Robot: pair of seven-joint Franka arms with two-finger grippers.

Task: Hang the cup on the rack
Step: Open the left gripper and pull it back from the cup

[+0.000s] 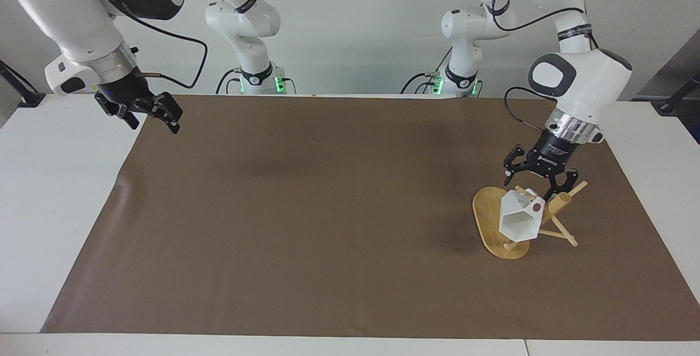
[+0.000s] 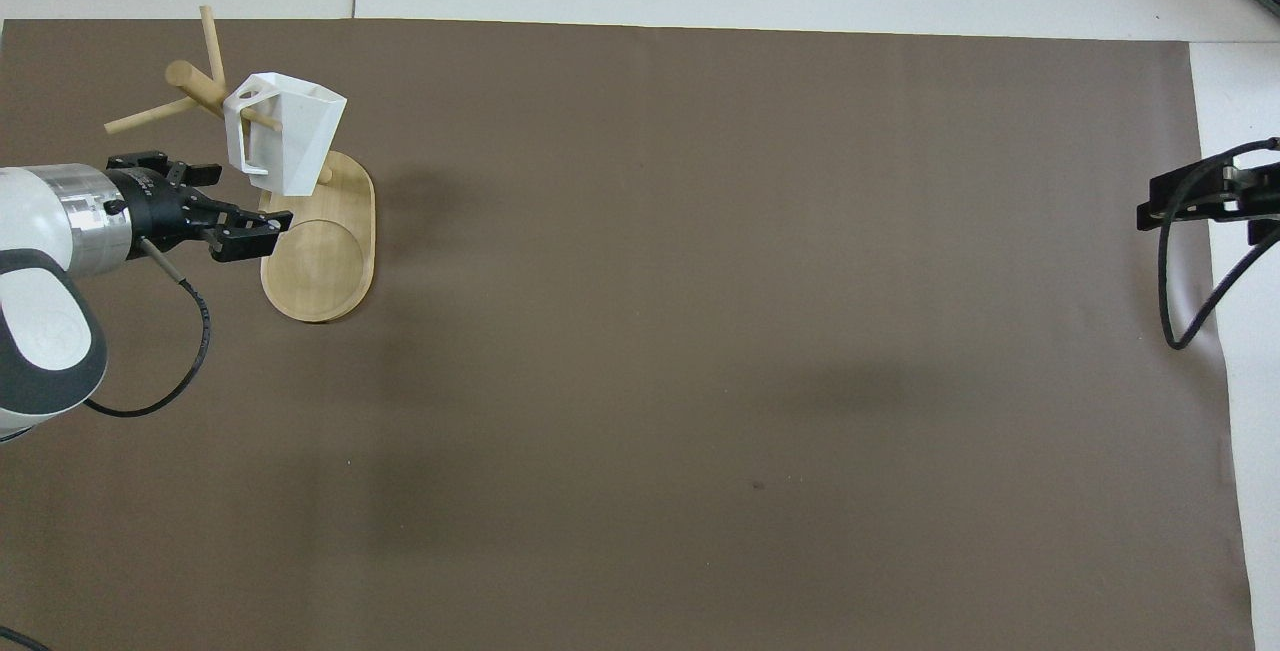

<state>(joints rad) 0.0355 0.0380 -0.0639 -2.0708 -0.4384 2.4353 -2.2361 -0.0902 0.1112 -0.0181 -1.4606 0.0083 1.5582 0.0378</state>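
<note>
Now the cup [image 1: 519, 222] hangs on the rack [image 1: 506, 230], a thin peg passing through the open loop of its handle. It tilts with its open mouth turned away from the robots and slightly down, its body over the rack's oval base [image 2: 320, 261]. The rack stands on the brown mat [image 1: 328, 219] at the left arm's end of the table [image 1: 49, 181], its thick post [image 2: 195, 86] leaning and its pegs crossing near the top.

The left end effector [image 1: 538, 178] sits just above the cup and the post, clear of both. Its fingers [image 2: 250, 228] are spread wide and hold nothing; from above, one finger lies over the base and the other toward the pegs, with the cup's handle just beside them.

The right end effector [image 1: 145, 115] hangs in the air over the mat's edge at the right arm's end of the table, well apart from the rack, waiting. Its fingers are parted, with nothing between them. A black cable loops from its wrist.
</note>
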